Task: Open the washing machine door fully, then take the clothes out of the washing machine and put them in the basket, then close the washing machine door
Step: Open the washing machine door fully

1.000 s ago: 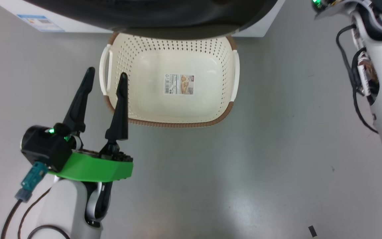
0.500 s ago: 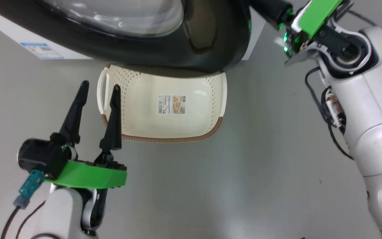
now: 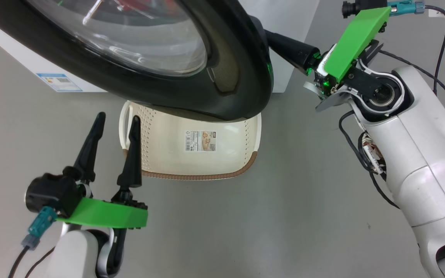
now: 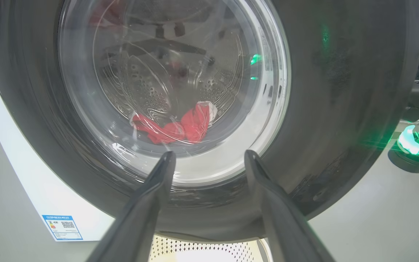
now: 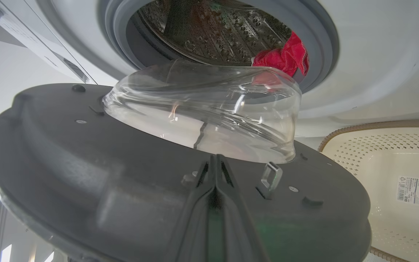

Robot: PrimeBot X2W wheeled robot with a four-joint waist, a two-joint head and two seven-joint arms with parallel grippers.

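The washing machine door point(image 3: 242, 65), a glossy black rim around a bulging glass window, stands partly swung out over the basket point(image 3: 191, 176). My right gripper point(image 5: 215, 157) is shut with nothing between its fingers; its tips rest on the door's grey inner face beside the metal latch hook point(image 5: 270, 177). Its dark fingers point(image 3: 292, 48) reach in behind the door's right edge. My left gripper point(image 3: 117, 117) is open and empty, hovering by the basket's left handle. Red clothes point(image 5: 286, 56) lie in the steel drum of the washing machine point(image 5: 358, 54), and show through the glass as clothes point(image 4: 173, 127).
The cream basket point(image 5: 358, 160) sits empty on the grey floor point(image 3: 303, 216) right in front of the machine, its far half under the door. A blue sticker point(image 3: 59, 82) marks the machine's lower left front. My right arm's white body point(image 3: 419, 154) stands at the right.
The head view has shifted, bringing more of the door's glass and my right arm into it. The door now overhangs more of the basket. My left gripper stays open beside the basket.
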